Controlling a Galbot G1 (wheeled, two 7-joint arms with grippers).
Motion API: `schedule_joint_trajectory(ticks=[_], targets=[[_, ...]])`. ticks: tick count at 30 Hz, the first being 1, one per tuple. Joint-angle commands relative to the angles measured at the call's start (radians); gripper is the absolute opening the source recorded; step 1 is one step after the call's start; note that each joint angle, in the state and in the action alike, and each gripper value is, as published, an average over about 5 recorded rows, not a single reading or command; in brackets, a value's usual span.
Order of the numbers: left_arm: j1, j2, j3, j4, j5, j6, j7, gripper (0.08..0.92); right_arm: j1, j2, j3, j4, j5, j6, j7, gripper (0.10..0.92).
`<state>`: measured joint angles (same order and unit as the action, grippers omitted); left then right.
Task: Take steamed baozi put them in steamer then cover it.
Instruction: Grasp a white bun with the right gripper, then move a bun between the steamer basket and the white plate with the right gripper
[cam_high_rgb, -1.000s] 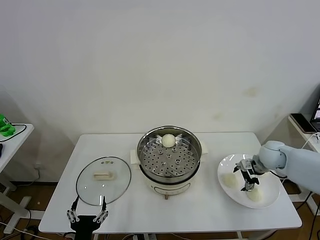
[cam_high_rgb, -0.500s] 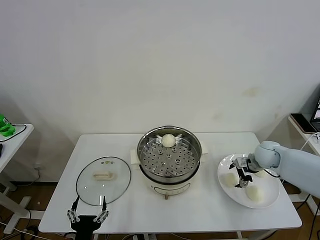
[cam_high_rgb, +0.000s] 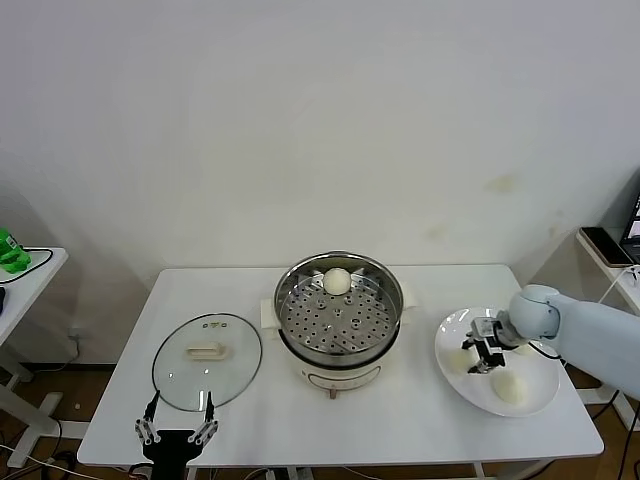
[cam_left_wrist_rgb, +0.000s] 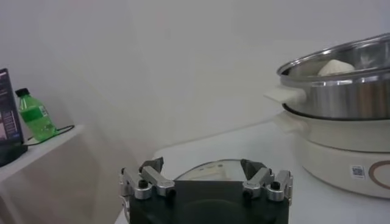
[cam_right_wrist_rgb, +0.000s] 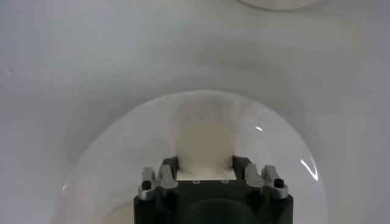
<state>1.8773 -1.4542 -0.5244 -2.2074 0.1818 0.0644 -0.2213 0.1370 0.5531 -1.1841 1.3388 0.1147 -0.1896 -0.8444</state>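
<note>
Here the second bun (cam_right_wrist_rgb: 204, 137) is bracketed on the plate (cam_high_rgb: 540, 398) by the open fingers of the right gripper (cam_high_rgb: 481, 358); one bun (cam_high_rgb: 337, 281) is already seen in the steamer (cam_high_rgb: 340, 318). Closing and lifting are called for next. The left gripper (cam_high_rgb: 177, 433) is parked open by the lid (cam_high_rgb: 207, 360).

White wall (cam_high_rgb: 320, 120); white table (cam_high_rgb: 250, 420); side table (cam_high_rgb: 25, 285) at left.
</note>
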Motion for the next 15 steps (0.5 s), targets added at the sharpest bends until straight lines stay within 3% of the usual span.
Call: schedule_joint_trajectory(ticks=[1,15], targets=[[0.0,0.001,0.0,0.0,0.0,0.001,0.0,0.823,0.021,-0.016,0.0,0.016,0.003,0.0,-0.004,0.457],[-0.01,0.022,0.013,0.0,-0.002,0.005,0.004,0.823,0.426,-0.088,-0.12,0.096,0.121,-0.017,-0.025,0.458]])
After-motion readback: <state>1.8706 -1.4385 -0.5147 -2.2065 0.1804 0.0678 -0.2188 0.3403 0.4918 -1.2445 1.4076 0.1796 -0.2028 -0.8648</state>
